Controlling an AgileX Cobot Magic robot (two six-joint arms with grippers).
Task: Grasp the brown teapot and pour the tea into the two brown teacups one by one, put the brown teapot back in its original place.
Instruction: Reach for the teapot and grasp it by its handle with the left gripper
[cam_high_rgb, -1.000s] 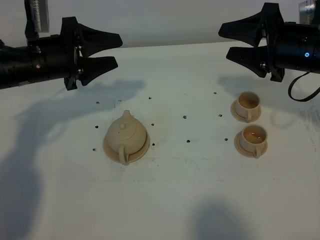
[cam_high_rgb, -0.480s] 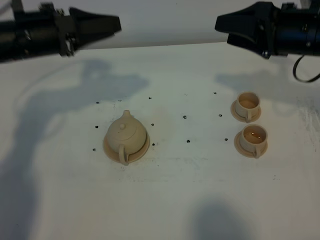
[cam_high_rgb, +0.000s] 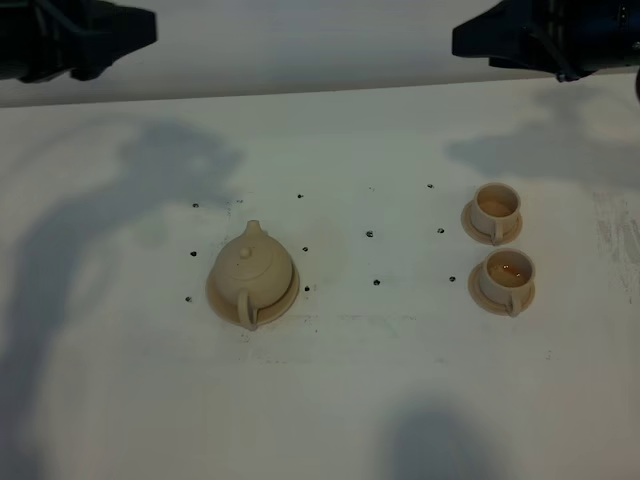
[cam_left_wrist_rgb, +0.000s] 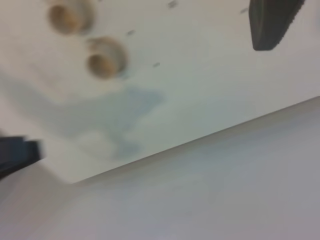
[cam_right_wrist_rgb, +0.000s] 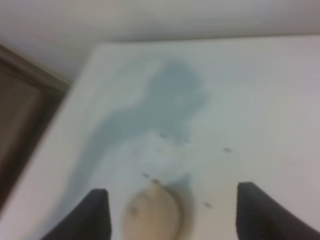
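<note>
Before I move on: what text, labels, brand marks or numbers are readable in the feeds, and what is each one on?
No text is readable anywhere.
The brown teapot, its saucer, the far teacup and the near teacup are plain, with no print or maker's mark showing.
The white table carries only small dark dots, not characters.
Both wrist views are too blurred for any fine print.

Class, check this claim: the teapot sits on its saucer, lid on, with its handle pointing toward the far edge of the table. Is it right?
No. The exterior high view shows the teapot on its saucer, lid on, but its handle points toward the near edge of the table.
</note>
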